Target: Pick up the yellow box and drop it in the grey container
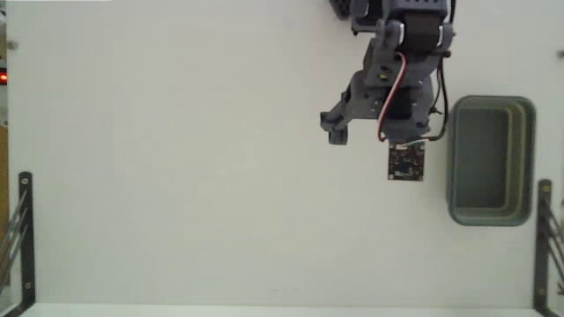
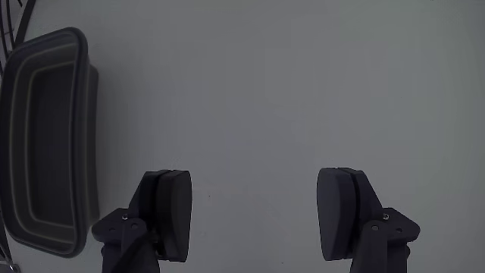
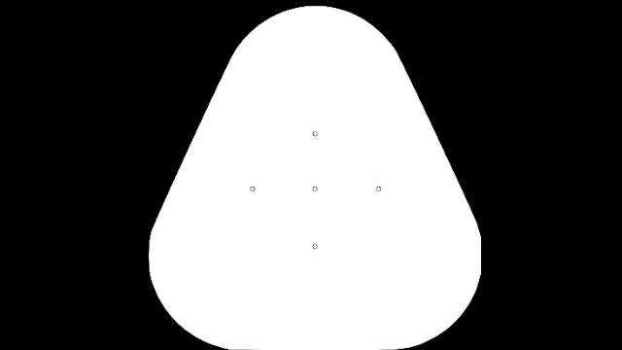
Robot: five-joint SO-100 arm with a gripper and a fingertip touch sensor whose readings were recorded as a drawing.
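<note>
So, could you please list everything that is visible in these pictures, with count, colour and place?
grey container: one, grey-green, right side of the table in the fixed view; at the left edge in the wrist view; looks empty.
yellow box: none visible in either view.
table: one, white, fills both views.
black metal brackets: two, at the lower left and lower right table edges in the fixed view.
red light: one, small, at the left edge of the fixed view.
arm: one, dark grey, enters from the top, just left of the container.
gripper: one, dark, jaws wide apart, nothing between them.
</note>
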